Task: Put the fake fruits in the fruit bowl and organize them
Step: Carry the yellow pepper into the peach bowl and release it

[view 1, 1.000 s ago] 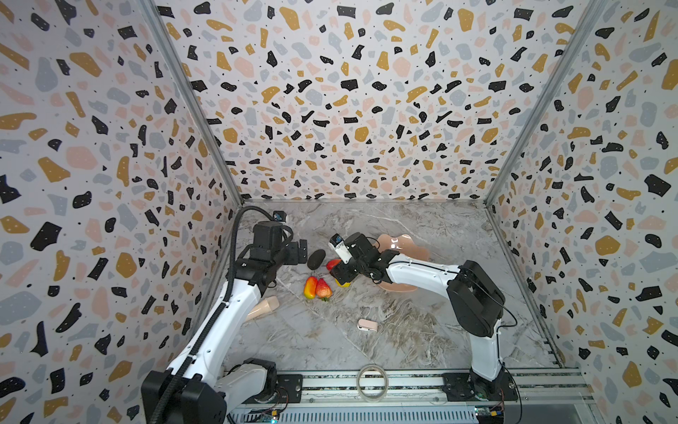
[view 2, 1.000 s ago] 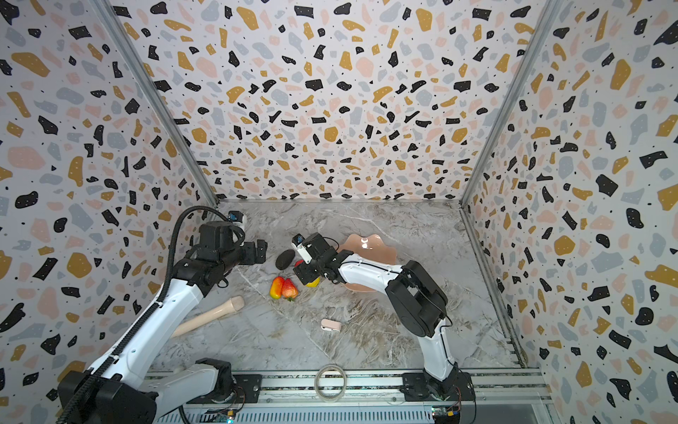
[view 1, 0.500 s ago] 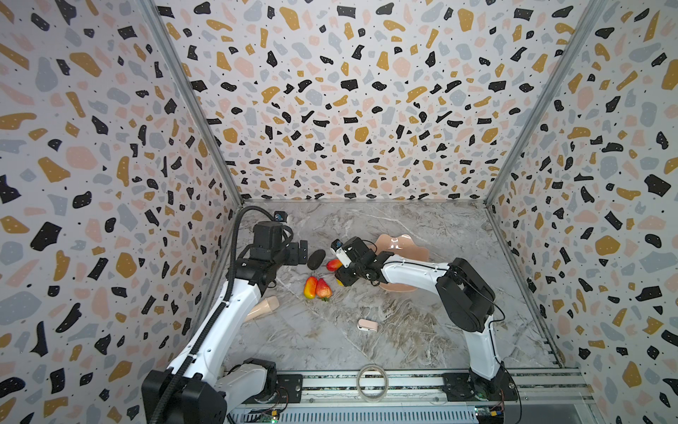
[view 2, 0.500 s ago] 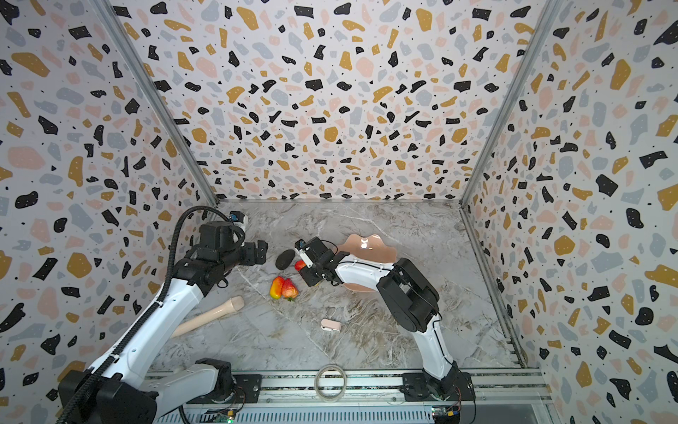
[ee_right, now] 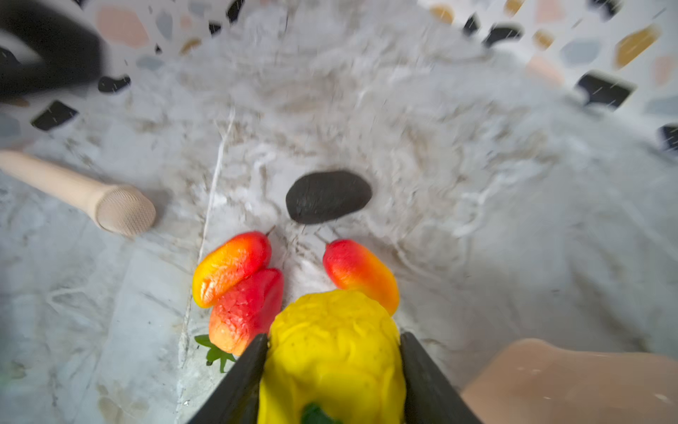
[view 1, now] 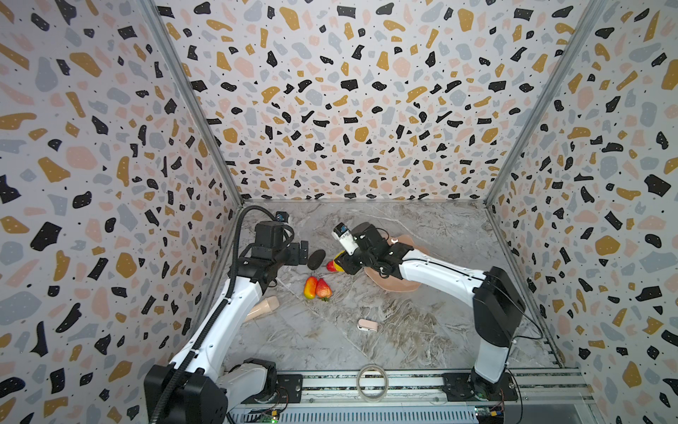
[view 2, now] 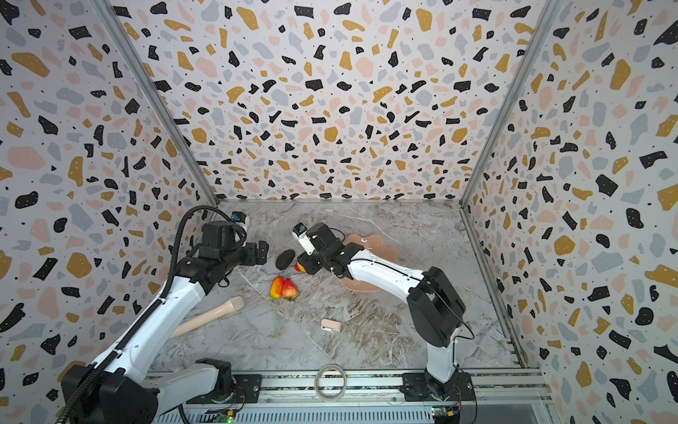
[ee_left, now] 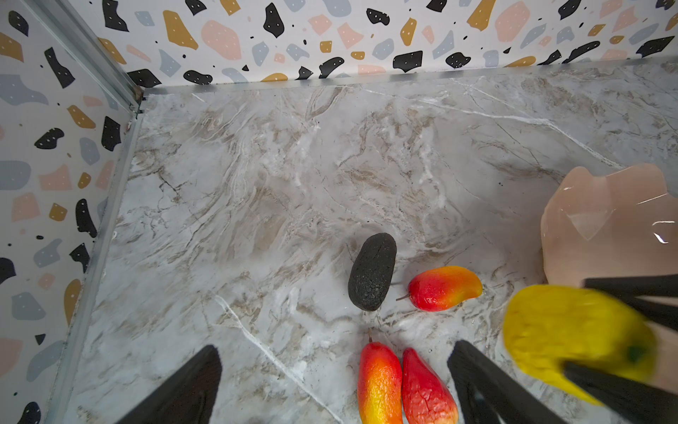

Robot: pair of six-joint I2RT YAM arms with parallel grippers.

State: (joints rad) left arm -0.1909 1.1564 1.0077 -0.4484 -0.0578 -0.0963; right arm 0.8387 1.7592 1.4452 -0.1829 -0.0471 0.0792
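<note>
Right jaws have clamped the yellow citrus [ee_right: 330,352] across its middle; it looks light, glossy, probably slippery. Left jaws hang open, empty.

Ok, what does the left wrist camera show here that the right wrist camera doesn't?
Only the left wrist view: the left gripper with fingers spread, nothing between them, and the enclosure's corner post.
Only the right wrist view: the beige microphone lying on the table, and the green leaves of the strawberry.
Both: the yellow citrus clamped in the right gripper, the black fruit, the two mangoes, most of the strawberry and part of the pink bowl.
</note>
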